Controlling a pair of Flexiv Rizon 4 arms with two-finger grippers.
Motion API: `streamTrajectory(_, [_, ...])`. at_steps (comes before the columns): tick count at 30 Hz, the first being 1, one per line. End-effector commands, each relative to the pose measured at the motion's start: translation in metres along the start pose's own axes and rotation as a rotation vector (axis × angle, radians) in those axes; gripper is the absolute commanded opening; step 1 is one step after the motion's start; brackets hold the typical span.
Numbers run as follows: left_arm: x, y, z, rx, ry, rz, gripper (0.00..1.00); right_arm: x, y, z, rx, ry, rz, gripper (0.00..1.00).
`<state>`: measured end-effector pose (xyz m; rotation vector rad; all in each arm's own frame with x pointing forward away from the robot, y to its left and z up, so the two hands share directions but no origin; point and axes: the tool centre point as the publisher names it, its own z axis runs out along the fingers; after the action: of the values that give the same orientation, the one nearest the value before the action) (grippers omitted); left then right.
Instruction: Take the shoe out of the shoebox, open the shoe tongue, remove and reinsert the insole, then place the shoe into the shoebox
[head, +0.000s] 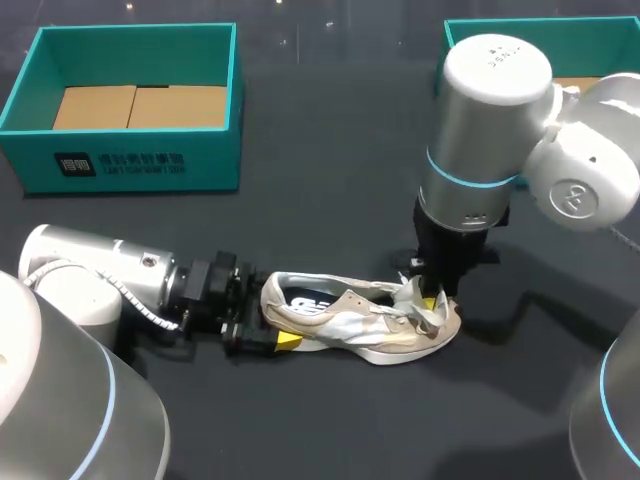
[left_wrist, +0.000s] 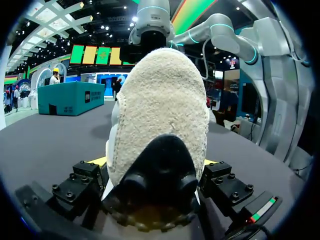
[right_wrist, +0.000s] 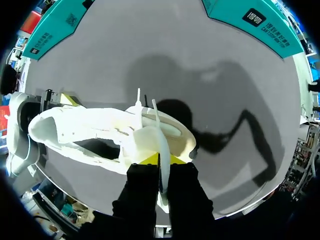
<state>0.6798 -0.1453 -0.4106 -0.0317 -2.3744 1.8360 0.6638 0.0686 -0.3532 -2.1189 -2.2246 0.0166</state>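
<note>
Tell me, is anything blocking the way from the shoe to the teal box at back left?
Nothing visible lies between the shoe and the teal box. The left gripper holds the shoe's heel, and the right gripper its tongue.

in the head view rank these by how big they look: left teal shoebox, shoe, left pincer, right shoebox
1. left teal shoebox, largest
2. shoe
3. left pincer, smallest
right shoebox: unranked, mostly hidden behind the right arm and cut off by the view's edge

Dark table (head: 330, 190), shoe (head: 350, 322), teal shoebox (head: 140, 165), second shoebox (head: 585, 48)
</note>
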Motion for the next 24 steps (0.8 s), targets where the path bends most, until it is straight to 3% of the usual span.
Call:
streamTrajectory(1, [-0.001, 0.004, 0.000, -0.001, -0.001, 0.000, 0.00, -0.015, -0.004, 0.005, -0.002, 0.035, 0.013, 0.00])
streamTrajectory(2, [-0.001, 0.004, 0.000, -0.001, -0.001, 0.000, 0.00, -0.016, -0.004, 0.005, -0.002, 0.032, 0.017, 0.00])
streamTrajectory(4, [-0.001, 0.004, 0.000, -0.001, -0.001, 0.000, 0.00, -0.019, -0.004, 0.006, 0.003, 0.022, 0.034, 0.18])
streamTrajectory(6, [-0.001, 0.004, 0.000, -0.001, -0.001, 0.000, 0.00, -0.021, -0.004, 0.007, 0.013, 0.008, 0.052, 0.26])
streamTrajectory(7, [-0.001, 0.004, 0.000, -0.001, -0.001, 0.000, 0.00, -0.022, -0.004, 0.006, 0.016, 0.003, 0.060, 0.37])
streamTrajectory(9, [-0.001, 0.004, 0.000, -0.001, -0.001, 0.000, 0.00, -0.025, -0.004, 0.004, 0.014, -0.011, 0.079, 0.47])
streamTrajectory(11, [-0.001, 0.004, 0.000, -0.001, -0.001, 0.000, 0.00, -0.027, -0.005, 0.000, 0.012, -0.033, 0.098, 0.67])
streamTrajectory(24, [-0.001, 0.004, 0.000, -0.001, -0.001, 0.000, 0.00, -0.042, -0.010, -0.045, 0.006, -0.255, 0.209, 0.59])
